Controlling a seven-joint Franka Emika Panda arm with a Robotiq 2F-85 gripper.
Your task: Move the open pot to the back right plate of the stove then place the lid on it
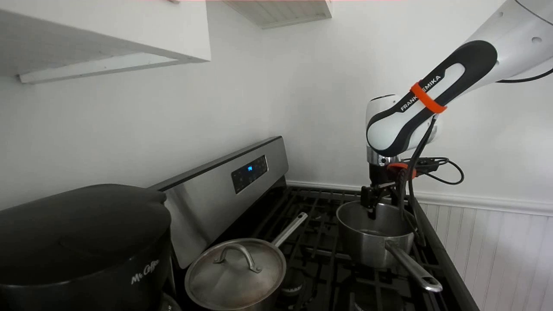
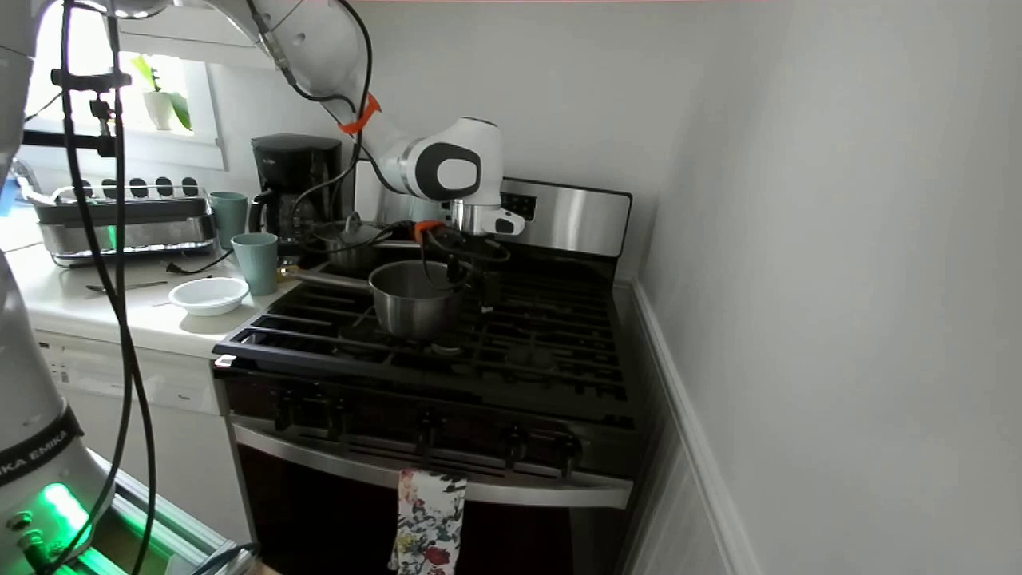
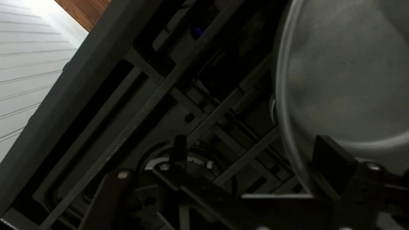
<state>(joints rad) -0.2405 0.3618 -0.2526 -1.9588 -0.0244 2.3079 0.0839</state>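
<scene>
Open pot [image 2: 411, 307] on stove [image 2: 471, 399], robot arm [image 2: 483, 148] above, floral towel [image 2: 431, 519] hanging

The open pot [image 3: 348, 80] runs off the wrist view (at top and right), the gripper [image 3: 254, 153] hiding part of its rim.

I note a white arm [image 1: 452, 74], black trim [image 1: 480, 54] lettered "EMIKA", orange straps [image 1: 427, 98], slack black cables [image 2: 120, 317], green light [image 2: 65, 505] at base [image 2: 24, 489].
</scene>
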